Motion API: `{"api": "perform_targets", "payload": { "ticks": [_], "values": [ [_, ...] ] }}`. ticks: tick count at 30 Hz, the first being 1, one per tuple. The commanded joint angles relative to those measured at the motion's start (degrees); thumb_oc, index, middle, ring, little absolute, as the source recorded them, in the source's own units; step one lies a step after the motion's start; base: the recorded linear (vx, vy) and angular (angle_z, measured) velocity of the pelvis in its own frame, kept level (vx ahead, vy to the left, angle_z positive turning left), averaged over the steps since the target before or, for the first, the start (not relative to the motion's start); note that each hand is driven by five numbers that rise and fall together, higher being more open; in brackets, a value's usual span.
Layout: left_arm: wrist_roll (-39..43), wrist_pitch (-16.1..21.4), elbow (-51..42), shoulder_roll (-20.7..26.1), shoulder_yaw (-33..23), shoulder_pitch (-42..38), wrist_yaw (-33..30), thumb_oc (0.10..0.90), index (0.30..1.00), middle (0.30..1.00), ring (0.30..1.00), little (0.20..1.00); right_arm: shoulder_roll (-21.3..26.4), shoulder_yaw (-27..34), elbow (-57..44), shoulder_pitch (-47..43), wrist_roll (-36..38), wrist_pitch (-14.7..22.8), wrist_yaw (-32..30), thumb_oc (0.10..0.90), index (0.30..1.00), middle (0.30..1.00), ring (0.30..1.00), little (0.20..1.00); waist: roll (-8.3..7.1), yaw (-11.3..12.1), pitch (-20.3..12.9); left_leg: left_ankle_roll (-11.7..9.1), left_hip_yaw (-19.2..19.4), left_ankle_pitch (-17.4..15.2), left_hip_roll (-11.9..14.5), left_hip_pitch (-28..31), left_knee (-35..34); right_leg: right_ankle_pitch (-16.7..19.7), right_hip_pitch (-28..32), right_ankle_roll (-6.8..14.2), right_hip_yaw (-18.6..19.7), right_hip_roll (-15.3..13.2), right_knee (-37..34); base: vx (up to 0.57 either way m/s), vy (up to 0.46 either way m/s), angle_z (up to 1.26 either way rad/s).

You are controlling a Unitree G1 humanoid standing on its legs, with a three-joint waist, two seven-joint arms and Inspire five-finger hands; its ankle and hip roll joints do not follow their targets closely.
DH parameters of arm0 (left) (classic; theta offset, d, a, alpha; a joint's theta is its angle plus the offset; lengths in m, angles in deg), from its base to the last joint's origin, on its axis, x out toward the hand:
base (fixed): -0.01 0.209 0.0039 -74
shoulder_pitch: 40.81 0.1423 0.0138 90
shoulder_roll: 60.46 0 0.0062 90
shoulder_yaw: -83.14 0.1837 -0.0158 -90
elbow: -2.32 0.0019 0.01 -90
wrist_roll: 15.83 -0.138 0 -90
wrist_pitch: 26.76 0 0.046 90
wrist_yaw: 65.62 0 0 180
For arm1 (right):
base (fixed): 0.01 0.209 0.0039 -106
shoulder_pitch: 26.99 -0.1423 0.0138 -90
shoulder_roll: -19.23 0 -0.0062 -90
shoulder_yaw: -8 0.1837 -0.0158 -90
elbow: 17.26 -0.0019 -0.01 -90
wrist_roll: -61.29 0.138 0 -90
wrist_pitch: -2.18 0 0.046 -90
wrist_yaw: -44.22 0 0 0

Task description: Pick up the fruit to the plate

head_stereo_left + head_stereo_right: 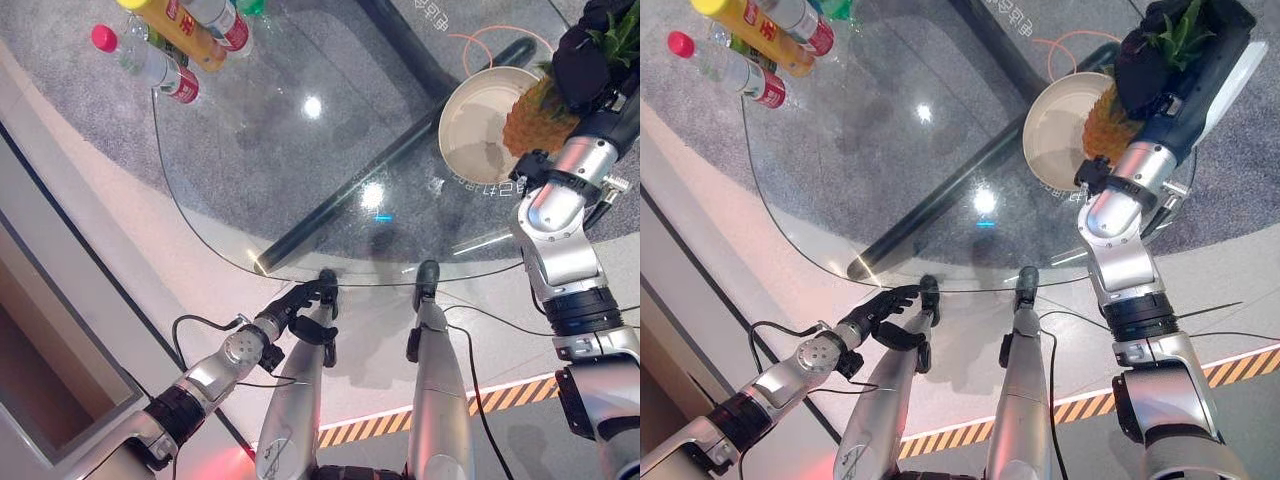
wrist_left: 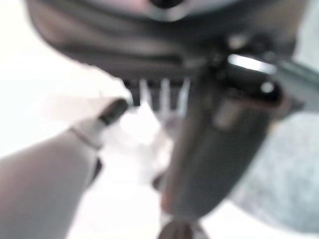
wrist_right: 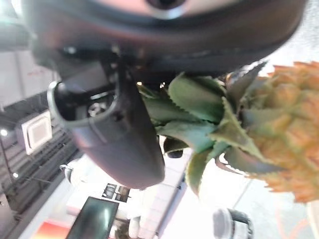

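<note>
Pineapple (image 1: 1108,118), orange, rough-skinned, heavy: right robot hand (image 1: 1160,65) clamps its stiff green crown above cream plate (image 1: 1050,135), upper right.

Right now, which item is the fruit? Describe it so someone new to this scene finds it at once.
Start at the round glass table; on its right side sits a cream plate. Hanging over that plate's right rim is the pineapple, held by its green leafy crown in the right hand. It is the only orange, scaly thing here; the bottles stand at the table's far left.
</note>
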Motion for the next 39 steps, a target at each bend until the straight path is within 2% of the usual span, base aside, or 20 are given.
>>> {"api": "perform_targets", "payload": {
  "ticks": [1, 12, 20, 29, 39],
  "values": [
    [2.1, 2.1, -6.6, -0.6, 1.3, 3.3, -0.9, 0.800, 0.900, 0.900, 0.900, 0.900, 6.6, 0.7, -6.0, -8.7, -6.4, 8.5, -3.4, 0.100, 0.300, 0.300, 0.300, 0.200, 3.64, -0.7, -1.5, 0.8, -0.7, -4.6, -4.4, -3.7, 6.4, -2.7, 0.2, -0.4, -6.1, 2.1, 3.2, 0.00, 0.000, 0.00],
    [4.1, 3.0, -7.0, -1.3, 3.7, 2.8, -3.4, 0.800, 0.900, 0.900, 0.900, 0.900, 5.1, -0.1, -1.2, -12.1, -7.2, 14.5, -6.1, 0.100, 0.300, 0.300, 0.300, 0.200, 5.46, 0.1, -1.5, 1.0, -1.0, -3.8, -5.2, -6.8, 6.4, -2.4, -3.6, -0.5, -6.3, 1.9, 4.1, 0.00, 0.018, 0.02],
    [5.2, 3.3, -7.2, -1.3, 4.6, 2.6, -4.5, 0.800, 0.900, 0.900, 0.900, 0.900, 4.6, -0.1, 0.5, -12.5, -7.6, 15.0, -7.0, 0.100, 0.300, 0.300, 0.300, 0.200, 6.26, 0.5, -1.5, 1.3, -1.3, -3.6, -5.6, -8.6, 7.0, -2.4, -5.7, -0.4, -6.4, 1.4, 5.1, 0.01, 0.022, 0.05],
    [6.2, 3.8, -7.4, -2.0, 6.5, 2.3, -6.6, 0.800, 0.900, 0.900, 0.900, 0.900, 4.8, -1.4, 7.4, -13.5, -9.7, 15.6, -9.2, 0.100, 0.300, 0.300, 0.300, 0.200, 7.66, 1.2, -1.5, 1.7, -1.8, -4.0, -6.0, -11.5, 8.8, -2.8, -9.5, -0.1, -6.0, 0.6, 7.4, 0.01, 0.016, 0.05],
    [6.5, 4.8, -7.4, -2.1, 7.3, 2.2, -7.6, 0.800, 0.900, 0.900, 0.900, 0.900, 5.7, -3.0, 14.1, -14.0, -11.3, 15.9, -10.4, 0.100, 0.300, 0.300, 0.300, 0.200, 8.23, 1.5, -1.5, 2.0, -2.1, -3.8, -6.4, -12.7, 8.8, -2.6, -10.9, 0.1, -5.8, 0.7, 7.9, 0.00, 0.002, 0.00]
  ]
}}
